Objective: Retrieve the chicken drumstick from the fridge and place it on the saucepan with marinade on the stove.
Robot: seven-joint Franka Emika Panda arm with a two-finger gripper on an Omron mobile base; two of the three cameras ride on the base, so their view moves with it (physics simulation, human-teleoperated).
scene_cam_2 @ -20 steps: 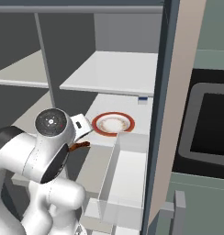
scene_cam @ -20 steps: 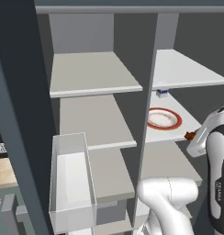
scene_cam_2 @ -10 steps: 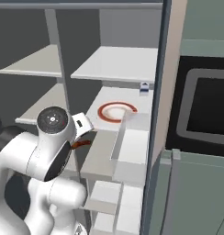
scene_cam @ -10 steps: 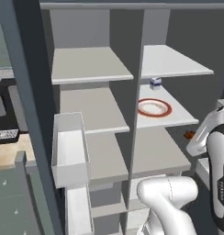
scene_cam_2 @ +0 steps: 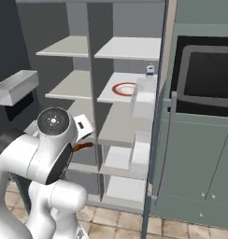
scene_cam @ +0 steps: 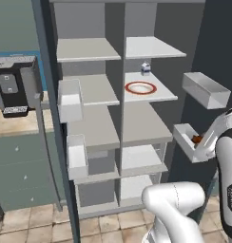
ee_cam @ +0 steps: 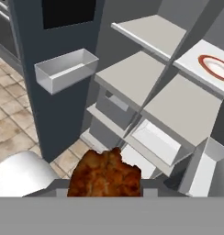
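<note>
Hand view: a lumpy, rust-brown chicken drumstick (ee_cam: 105, 174) sits right up against the camera, just where the fingers rise. The fingers themselves show on either side of the meat; judging by how the drumstick hangs there with nothing under it, they look to be pinching it at a middling spread. Beyond the fingers stands the open fridge (ee_cam: 58, 82), dark blue-grey outside, with flat, matte, pale grey shelves inside and boxy translucent door bins.

In the left base view the white arm reaches to the right, and a small orange-brown spot of the drumstick (scene_cam: 197, 139) shows at its end, just over a clear door bin (scene_cam: 190, 143) on the right door. It appears lifted clear of the shelves, which fits carrying it out towards the stove.

Farther back from the fingers, on a middle shelf, lies a flat white plate with a red ring (scene_cam: 140, 88), and behind it a small blue-and-white carton (scene_cam: 145, 68). Pale tiled floor (ee_cam: 13, 124) lies below.

In the right base view, pale green cabinets (scene_cam_2: 200, 158) stand beside the fridge.
</note>
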